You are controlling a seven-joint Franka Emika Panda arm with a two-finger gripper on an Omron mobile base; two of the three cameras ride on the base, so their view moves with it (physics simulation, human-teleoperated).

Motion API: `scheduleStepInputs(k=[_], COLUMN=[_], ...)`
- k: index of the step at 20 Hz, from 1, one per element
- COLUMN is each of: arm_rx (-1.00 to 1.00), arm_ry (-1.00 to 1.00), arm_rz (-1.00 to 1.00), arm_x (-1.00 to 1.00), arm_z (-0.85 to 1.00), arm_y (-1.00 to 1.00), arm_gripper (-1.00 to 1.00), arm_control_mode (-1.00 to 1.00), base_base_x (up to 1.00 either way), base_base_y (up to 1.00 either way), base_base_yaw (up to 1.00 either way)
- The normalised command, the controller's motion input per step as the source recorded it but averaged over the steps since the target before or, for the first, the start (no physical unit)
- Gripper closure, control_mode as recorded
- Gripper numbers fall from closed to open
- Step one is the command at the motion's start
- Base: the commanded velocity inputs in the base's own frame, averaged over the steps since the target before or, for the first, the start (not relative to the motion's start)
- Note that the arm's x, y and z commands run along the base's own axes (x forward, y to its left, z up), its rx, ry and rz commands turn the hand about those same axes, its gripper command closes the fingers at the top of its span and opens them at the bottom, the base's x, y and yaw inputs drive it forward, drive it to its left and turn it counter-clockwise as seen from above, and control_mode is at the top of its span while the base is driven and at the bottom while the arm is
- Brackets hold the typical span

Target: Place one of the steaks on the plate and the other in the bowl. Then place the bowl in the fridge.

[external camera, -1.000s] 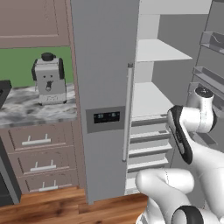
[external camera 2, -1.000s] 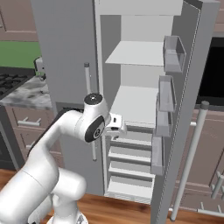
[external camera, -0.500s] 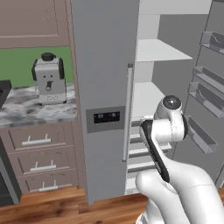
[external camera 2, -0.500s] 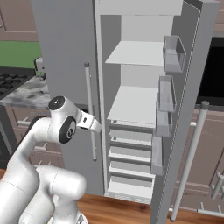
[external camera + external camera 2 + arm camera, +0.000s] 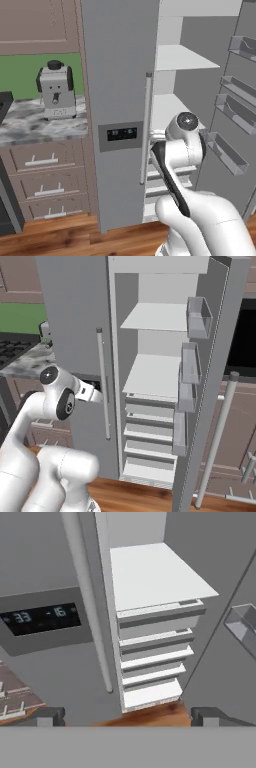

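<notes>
The fridge (image 5: 120, 100) dominates: a tall, flat grey slab with its right door swung wide, white shelves (image 5: 155, 373) and drawer fronts bare inside. Its left door stays shut, carrying a long round bar handle (image 5: 146, 127) and a dark rectangular dispenser panel (image 5: 120, 134). The right base view adds the open door's inner face, hung with clear box-like bins (image 5: 199, 316), and a second bar handle (image 5: 215, 438) on its outer edge. The left base view best shows the marbled grey counter (image 5: 35, 125) over brown drawers, with a boxy silver coffee machine (image 5: 56, 90) standing against a green wall. The white arm's glossy rounded joints fill the foreground of both base views. In the hand view, the panel's pale digits read clearly and the gripper (image 5: 127, 716) has its two dark finger tips spread wide apart, nothing between them, facing the lower shelves.
</notes>
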Motion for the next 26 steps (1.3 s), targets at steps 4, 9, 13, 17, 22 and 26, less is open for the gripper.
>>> scheduleStepInputs(k=[4,9,13,17,22,26], arm_rx=[0.0,0.0,0.0,0.0,-0.03,0.0], arm_ry=[-0.05,0.01,0.05,0.01,0.02,0.0], arm_rz=[0.03,0.07,0.1,0.03,0.0,0.0], arm_x=[0.63,0.93,0.82,0.53,0.36,0.26], arm_z=[0.11,0.22,0.18,0.25,0.2,0.0], arm_y=[0.41,0.05,0.0,0.0,0.0,-0.02], arm_gripper=[-1.0,-1.0,-1.0,-1.0,-1.0,-1.0], arm_control_mode=[-1.0,-1.0,-1.0,-1.0,-1.0,-1.0], base_base_x=[0.0,0.0,0.0,0.0,0.0,0.0], base_base_y=[0.0,0.0,0.0,0.0,0.0,0.0], base_base_yaw=[0.0,0.0,0.0,0.0,0.0,0.0])
